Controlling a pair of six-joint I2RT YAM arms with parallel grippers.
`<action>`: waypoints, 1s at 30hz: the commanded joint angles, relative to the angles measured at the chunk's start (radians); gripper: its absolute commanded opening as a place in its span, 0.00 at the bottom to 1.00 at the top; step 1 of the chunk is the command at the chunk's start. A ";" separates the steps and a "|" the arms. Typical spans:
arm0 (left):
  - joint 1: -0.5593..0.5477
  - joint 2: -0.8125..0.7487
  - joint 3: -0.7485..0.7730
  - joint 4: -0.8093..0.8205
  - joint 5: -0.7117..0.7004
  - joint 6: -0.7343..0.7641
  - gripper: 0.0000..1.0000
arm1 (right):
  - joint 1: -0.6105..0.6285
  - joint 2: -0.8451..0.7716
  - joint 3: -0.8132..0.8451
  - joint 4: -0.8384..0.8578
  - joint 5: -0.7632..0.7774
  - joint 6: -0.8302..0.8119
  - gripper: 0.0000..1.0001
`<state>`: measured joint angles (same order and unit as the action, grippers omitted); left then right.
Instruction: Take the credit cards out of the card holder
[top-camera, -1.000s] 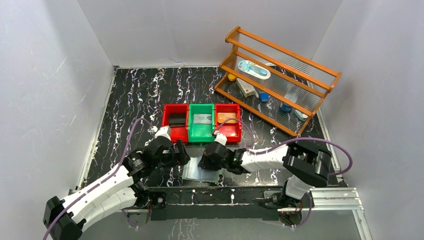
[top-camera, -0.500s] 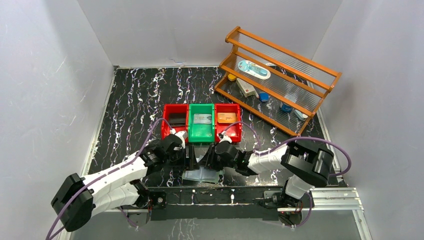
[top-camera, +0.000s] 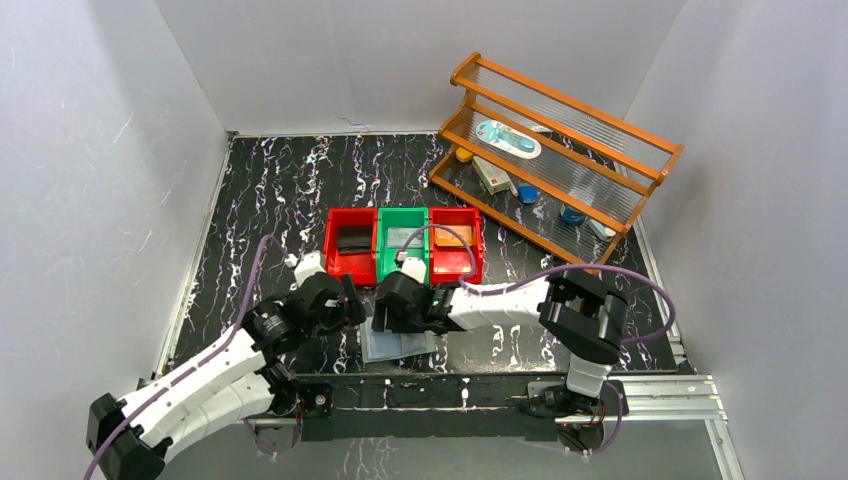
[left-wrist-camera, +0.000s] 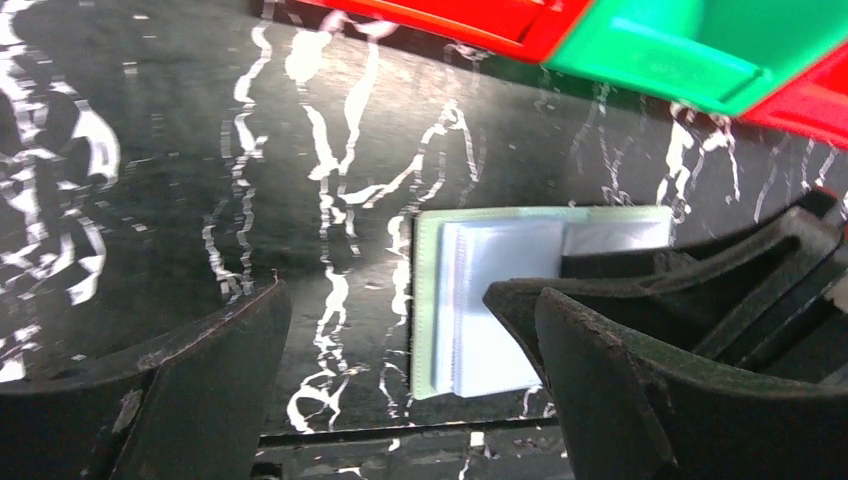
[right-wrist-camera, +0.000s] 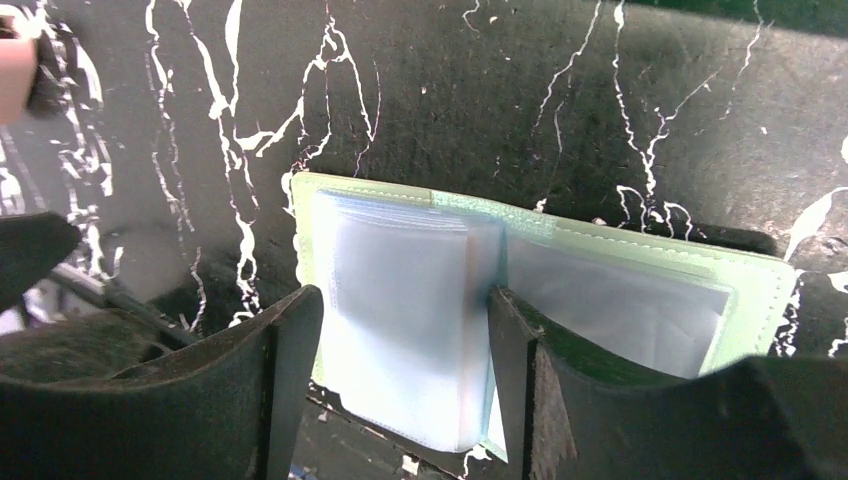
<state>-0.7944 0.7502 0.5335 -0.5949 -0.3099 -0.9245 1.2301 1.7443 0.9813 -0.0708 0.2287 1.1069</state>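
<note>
The card holder (right-wrist-camera: 640, 300), likely soft and light, lies open at the table's (top-camera: 260, 200) near edge — right gripper (right-wrist-camera: 398, 300) spread astride its slippery sleeves (right-wrist-camera: 400, 350), left gripper (left-wrist-camera: 410, 300) wide, empty — best pinned by 1 edge

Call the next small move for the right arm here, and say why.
Probably close the right gripper on the loose stack of clear sleeves and lift it a little. Its jaws stand open either side of that stack, and the card holder lies open flat on the table. Whether a card remains inside cannot be told, so leafing through would show it.
</note>
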 joint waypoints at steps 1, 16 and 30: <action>0.002 -0.064 0.038 -0.170 -0.177 -0.090 0.92 | 0.041 0.105 0.104 -0.299 0.139 -0.049 0.72; 0.002 -0.185 0.041 -0.254 -0.264 -0.199 0.92 | 0.096 0.243 0.266 -0.471 0.232 -0.082 0.75; 0.002 -0.174 0.034 -0.209 -0.228 -0.152 0.92 | 0.090 0.209 0.185 -0.366 0.177 -0.080 0.53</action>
<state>-0.7944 0.5724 0.5396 -0.8192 -0.5274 -1.1046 1.3350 1.9160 1.2724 -0.4229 0.4572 1.0275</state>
